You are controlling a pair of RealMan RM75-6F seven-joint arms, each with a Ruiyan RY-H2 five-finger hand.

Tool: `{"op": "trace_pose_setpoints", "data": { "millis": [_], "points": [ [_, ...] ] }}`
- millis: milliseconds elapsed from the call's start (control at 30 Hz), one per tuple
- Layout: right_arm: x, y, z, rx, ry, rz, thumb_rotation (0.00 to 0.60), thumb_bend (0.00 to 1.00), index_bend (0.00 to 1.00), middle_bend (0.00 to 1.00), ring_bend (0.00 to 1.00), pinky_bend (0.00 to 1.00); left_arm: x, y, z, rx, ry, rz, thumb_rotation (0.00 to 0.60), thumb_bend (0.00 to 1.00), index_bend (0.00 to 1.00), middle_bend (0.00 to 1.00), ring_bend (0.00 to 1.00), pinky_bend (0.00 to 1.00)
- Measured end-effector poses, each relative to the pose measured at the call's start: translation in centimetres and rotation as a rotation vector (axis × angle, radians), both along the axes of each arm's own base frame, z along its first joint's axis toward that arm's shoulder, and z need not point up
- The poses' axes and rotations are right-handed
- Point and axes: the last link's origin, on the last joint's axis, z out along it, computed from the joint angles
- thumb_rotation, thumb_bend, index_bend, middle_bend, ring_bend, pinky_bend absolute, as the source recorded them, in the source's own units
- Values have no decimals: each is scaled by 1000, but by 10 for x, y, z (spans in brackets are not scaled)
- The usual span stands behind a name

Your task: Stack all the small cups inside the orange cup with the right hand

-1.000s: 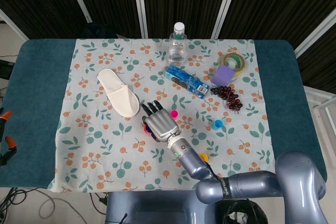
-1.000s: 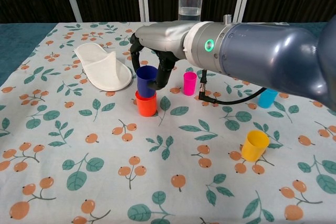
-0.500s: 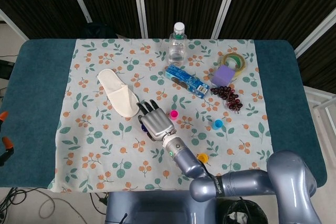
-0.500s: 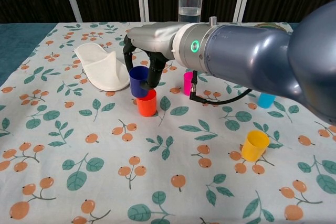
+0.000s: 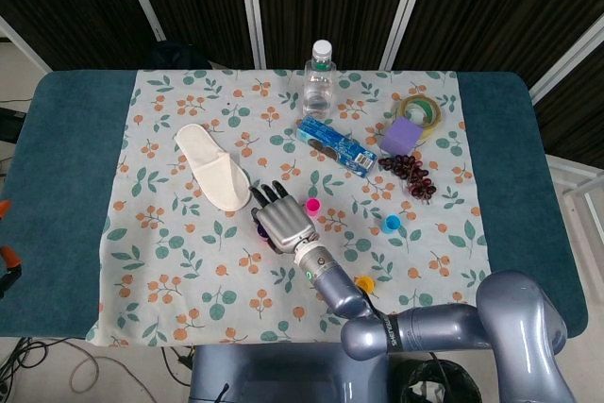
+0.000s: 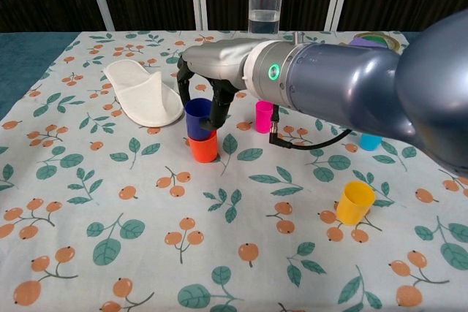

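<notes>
Floral cloth (image 6: 110,202), blue cup (image 6: 198,118) tilted in orange cup (image 6: 204,147)

Teal table (image 5: 66,148) — floral cloth (image 5: 189,261) spread directly on it.

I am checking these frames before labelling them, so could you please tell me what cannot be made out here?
- Head view: the orange cup and blue cup are hidden under the right hand.
- Chest view: whether the blue cup's base is seated inside the orange cup or only resting on its rim; the fingers cover that edge.
- Left hand: in neither view.
- Chest view: the cyan cup is mostly behind the forearm.
</notes>
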Motion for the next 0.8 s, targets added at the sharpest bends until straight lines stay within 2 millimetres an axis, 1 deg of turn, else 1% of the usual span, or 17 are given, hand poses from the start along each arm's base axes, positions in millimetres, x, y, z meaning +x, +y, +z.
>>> {"op": "trace_pose_setpoints", "data": {
  "millis": [333,400,500,567,633,667,800],
  "points": [
    [-3,0,-3,11,5,-2,600,430,452,0,0,0,0,0,0,2,2,1,600,730,119,5,0,0],
    [-3,1,-5,15,7,-3,600,430,429,0,0,0,0,-1,1,3,2,1,600,730,119,5,0,0],
    [-4,2,-8,21,12,-1,600,430,250,0,0,0,0,-1,1,3,1,3,600,730,119,4,0,0],
    [-4,2,-9,25,15,-2,600,430,111,0,0,0,0,-1,1,3,2,2,600,730,119,4,0,0],
    [-4,2,-9,27,21,-6,600,430,29,0,0,0,0,-1,1,3,1,2,600,730,119,4,0,0],
    [-5,2,-10,27,26,-10,600,430,6,0,0,0,-1,-1,1,3,1,2,600,730,119,4,0,0],
    [-6,1,-8,23,35,-29,600,430,0,0,0,0,-1,-1,2,5,0,3,600,730,119,5,0,0]
  ]
}}
